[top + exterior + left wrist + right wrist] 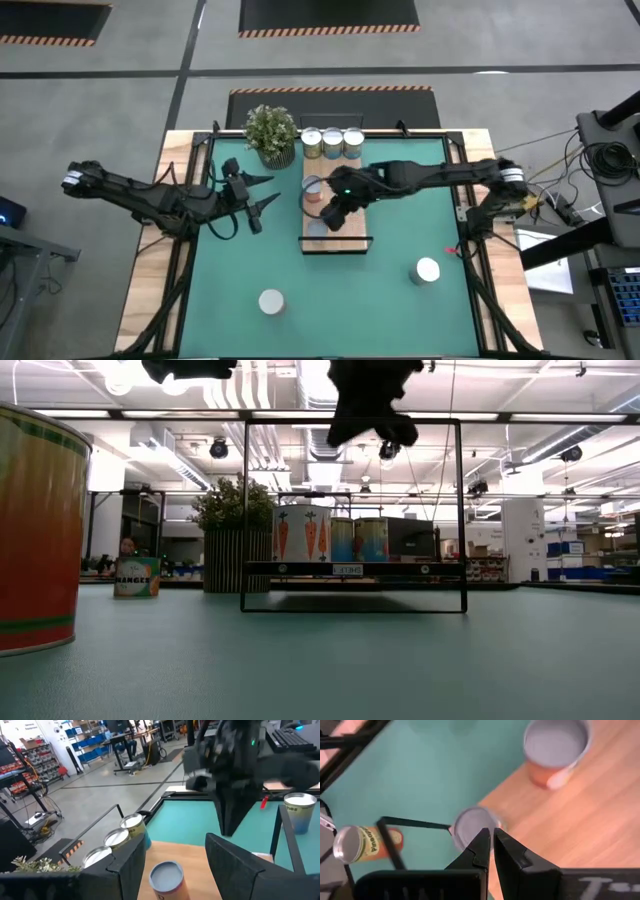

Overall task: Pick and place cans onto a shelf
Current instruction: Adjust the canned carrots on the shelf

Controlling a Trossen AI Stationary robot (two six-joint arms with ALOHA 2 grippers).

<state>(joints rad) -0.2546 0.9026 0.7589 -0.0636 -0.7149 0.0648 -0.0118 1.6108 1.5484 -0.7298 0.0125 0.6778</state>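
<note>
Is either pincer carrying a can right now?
No. The right pincer is shut on nothing above the shelf; the left pincer stands open and empty.

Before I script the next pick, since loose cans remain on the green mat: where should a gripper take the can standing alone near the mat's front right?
Grip the silver-topped can across its round side wall, descending from straight above. It stands upright with bare green mat all around, so either side is likely free for the fingers.
</note>
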